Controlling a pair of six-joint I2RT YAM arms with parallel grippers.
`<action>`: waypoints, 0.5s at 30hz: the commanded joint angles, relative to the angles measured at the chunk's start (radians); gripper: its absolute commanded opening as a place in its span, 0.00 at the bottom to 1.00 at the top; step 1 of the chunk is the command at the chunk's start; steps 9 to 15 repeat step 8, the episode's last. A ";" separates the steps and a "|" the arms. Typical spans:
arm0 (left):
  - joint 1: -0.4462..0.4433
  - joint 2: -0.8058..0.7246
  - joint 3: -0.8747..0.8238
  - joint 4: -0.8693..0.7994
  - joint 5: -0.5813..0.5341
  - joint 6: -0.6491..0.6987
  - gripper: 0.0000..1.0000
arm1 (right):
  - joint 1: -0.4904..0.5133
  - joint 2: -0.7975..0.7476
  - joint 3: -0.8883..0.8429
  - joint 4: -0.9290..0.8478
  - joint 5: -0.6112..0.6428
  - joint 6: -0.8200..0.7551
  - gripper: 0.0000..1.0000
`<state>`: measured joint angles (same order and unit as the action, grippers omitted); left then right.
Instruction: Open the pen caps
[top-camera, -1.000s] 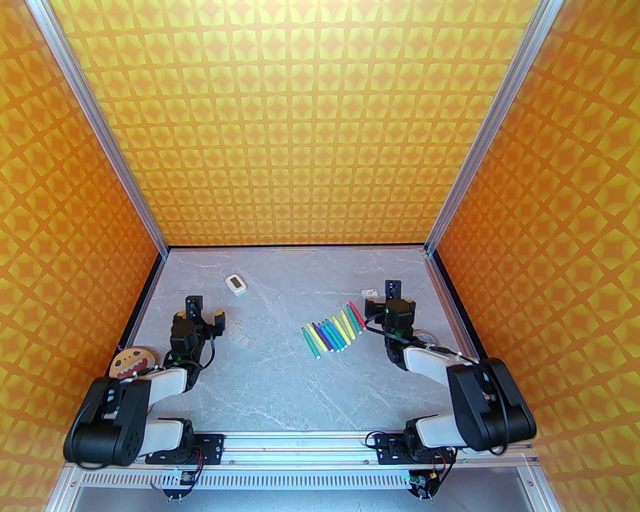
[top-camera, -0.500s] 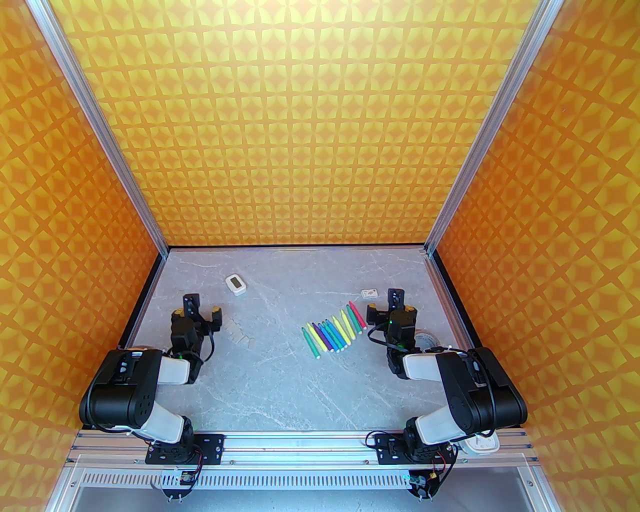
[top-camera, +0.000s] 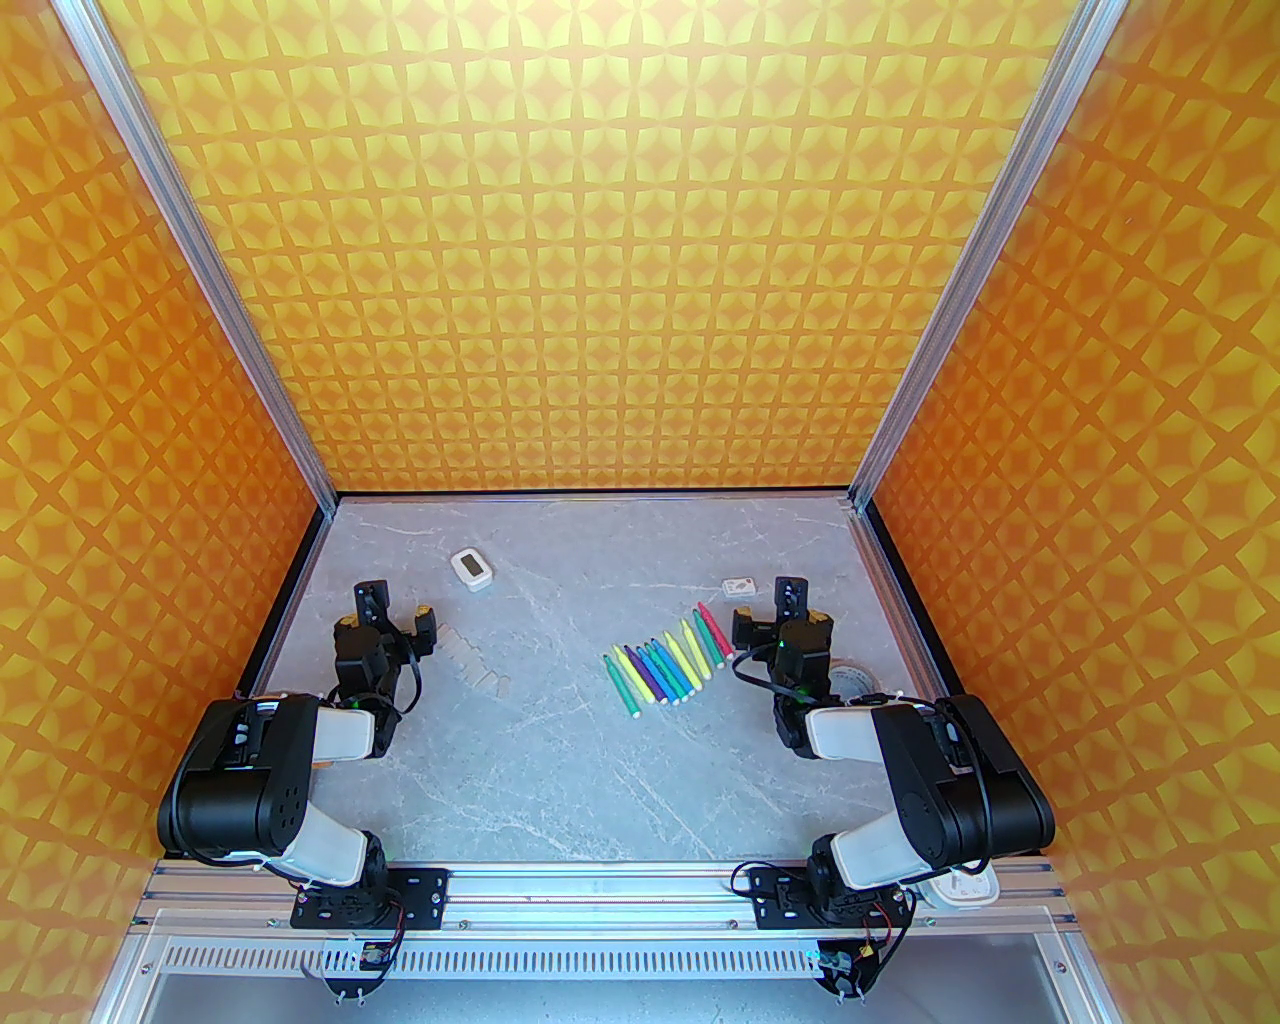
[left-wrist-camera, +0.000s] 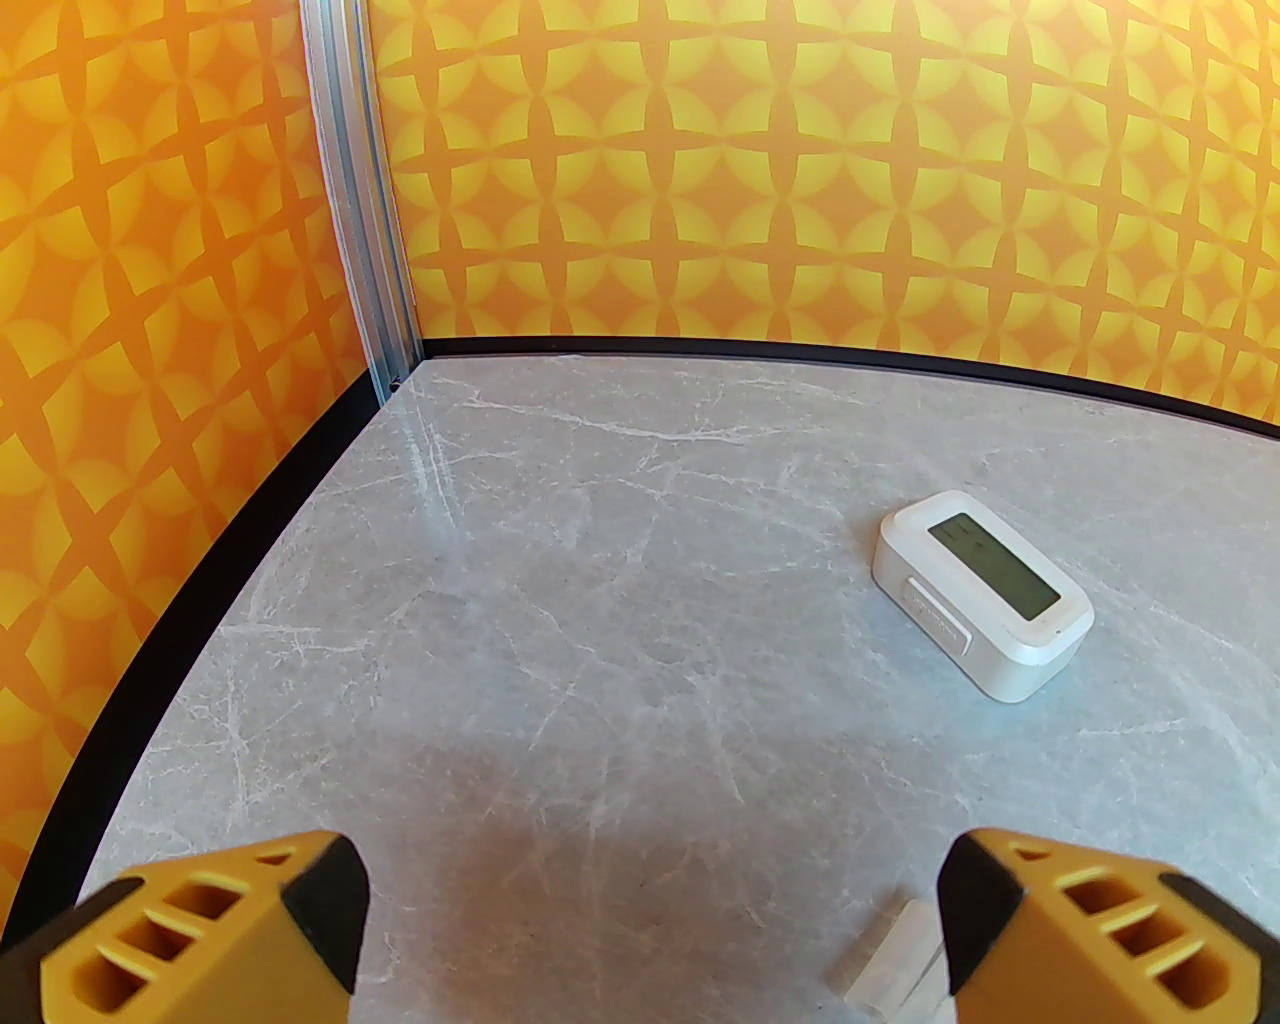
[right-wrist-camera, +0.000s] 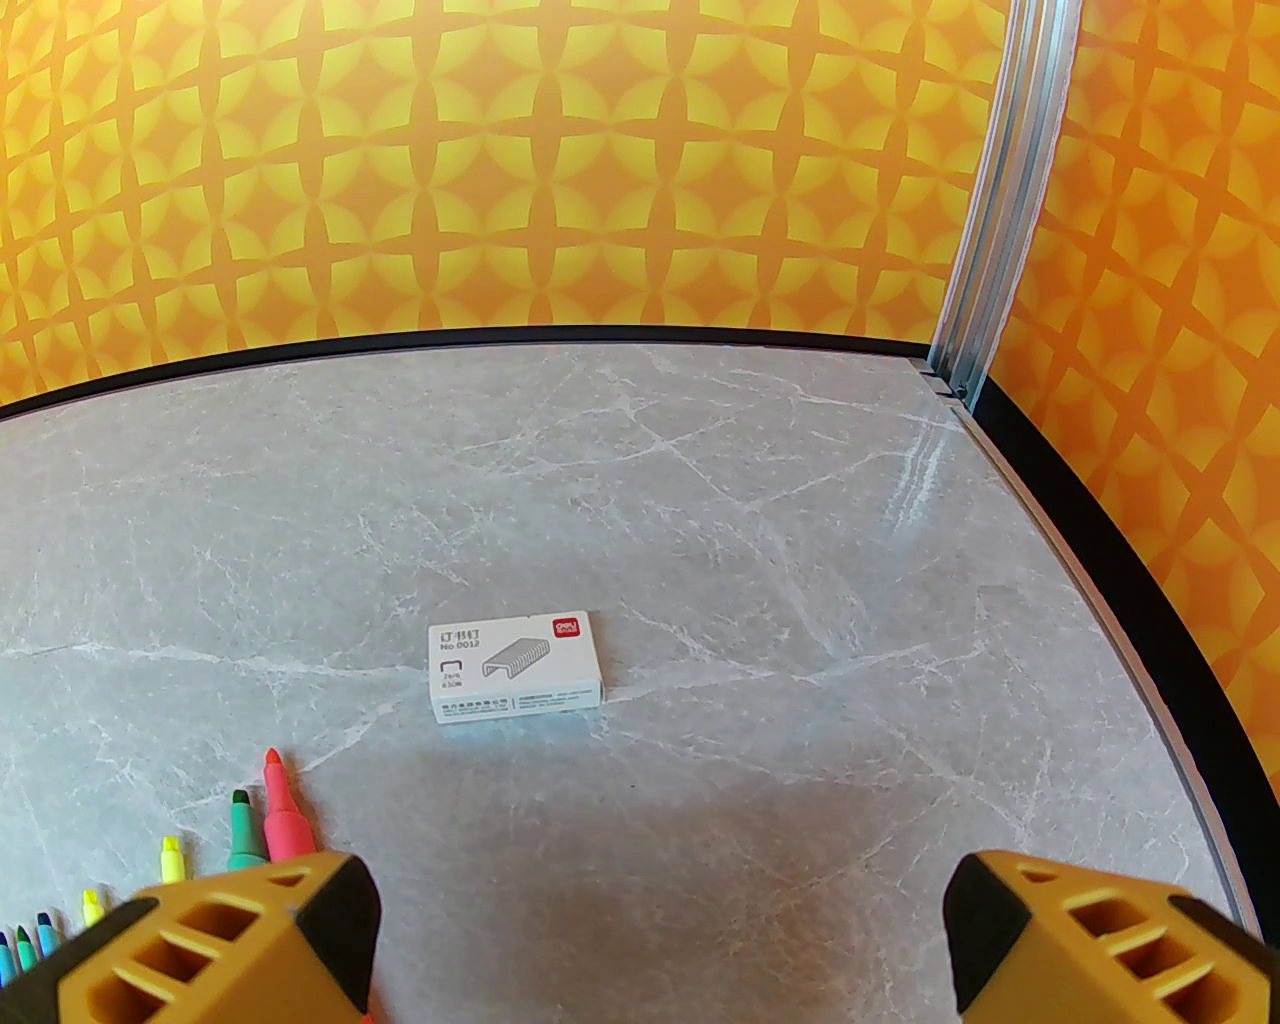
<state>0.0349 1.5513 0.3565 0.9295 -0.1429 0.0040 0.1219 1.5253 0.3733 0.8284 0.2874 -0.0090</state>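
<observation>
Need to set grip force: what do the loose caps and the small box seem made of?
The caps look like plastic: translucent, whitish, slightly glossy tubes. The box is probably thin cardboard: matte white, printed, crisp folded edges.

Side by side on the table (top-camera: 600, 790): the pens (top-camera: 665, 672). Well left of the pens, in a loose row: the caps (top-camera: 478, 662). Farther left still: left gripper (top-camera: 385, 618). Behind and well left of the pens: a timer (top-camera: 470, 568). Just behind-right: a box (top-camera: 741, 587). Just right: right gripper (top-camera: 780, 612). Farther right: tape (top-camera: 855, 678).
</observation>
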 joint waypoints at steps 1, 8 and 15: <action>0.005 -0.001 0.013 -0.015 0.018 -0.012 0.99 | -0.004 -0.007 0.007 0.031 -0.017 -0.005 0.98; 0.006 -0.002 0.014 -0.015 0.018 -0.010 0.99 | -0.003 -0.005 0.010 0.026 -0.021 -0.004 0.99; 0.006 -0.002 0.014 -0.015 0.018 -0.010 0.99 | -0.003 -0.005 0.010 0.026 -0.021 -0.004 0.99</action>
